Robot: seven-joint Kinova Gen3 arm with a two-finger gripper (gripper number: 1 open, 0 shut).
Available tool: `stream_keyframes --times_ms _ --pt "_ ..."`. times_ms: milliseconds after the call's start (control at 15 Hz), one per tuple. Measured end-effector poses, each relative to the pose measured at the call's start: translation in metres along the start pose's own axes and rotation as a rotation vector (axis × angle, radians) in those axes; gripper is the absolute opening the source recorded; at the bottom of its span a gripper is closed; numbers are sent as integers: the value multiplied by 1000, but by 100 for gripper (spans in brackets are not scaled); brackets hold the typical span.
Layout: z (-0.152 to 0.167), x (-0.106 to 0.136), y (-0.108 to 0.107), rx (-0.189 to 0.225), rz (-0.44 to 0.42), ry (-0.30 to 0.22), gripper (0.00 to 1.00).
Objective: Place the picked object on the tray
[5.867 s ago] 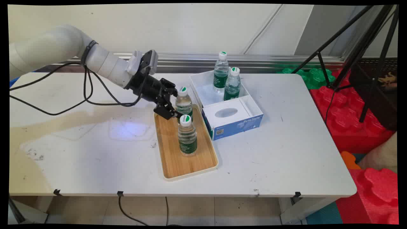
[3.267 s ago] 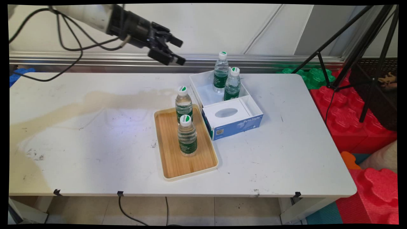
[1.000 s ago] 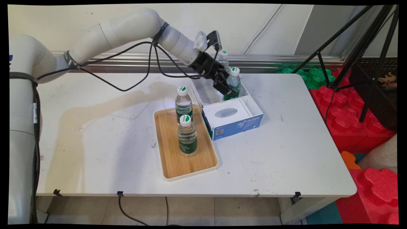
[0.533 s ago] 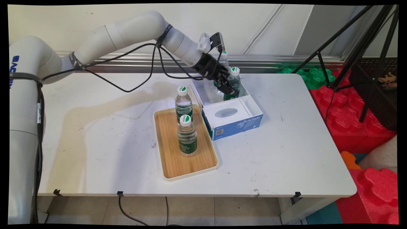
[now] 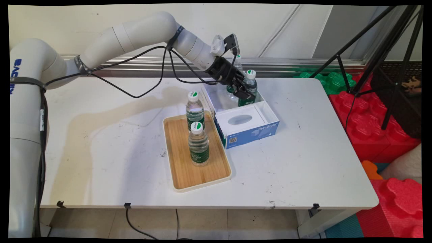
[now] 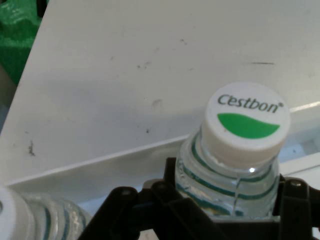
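Claw (image 5: pixel 247 90) clamped on the nearer bottle (image 6: pixel 235 165) in the box; lift straight up, clear of its neighbour (image 6: pixel 30 220) and the wall.

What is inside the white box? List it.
Two water bottles: the nearer bottle, gripped by the end effector, and the farther bottle, mostly covered by the arm. The white box floor is partly hidden.

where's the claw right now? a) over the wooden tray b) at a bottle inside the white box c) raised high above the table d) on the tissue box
b: the claw sits around the nearer bottle standing in the white box, and the hand view shows that bottle's neck between its fingers.
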Motion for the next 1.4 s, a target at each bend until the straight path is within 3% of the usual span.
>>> stream_keyframes --times_ms 733,1400 --pt "-30 15 8 21 -20 57 0" --pt "-109 30 28 42 2 128 0"
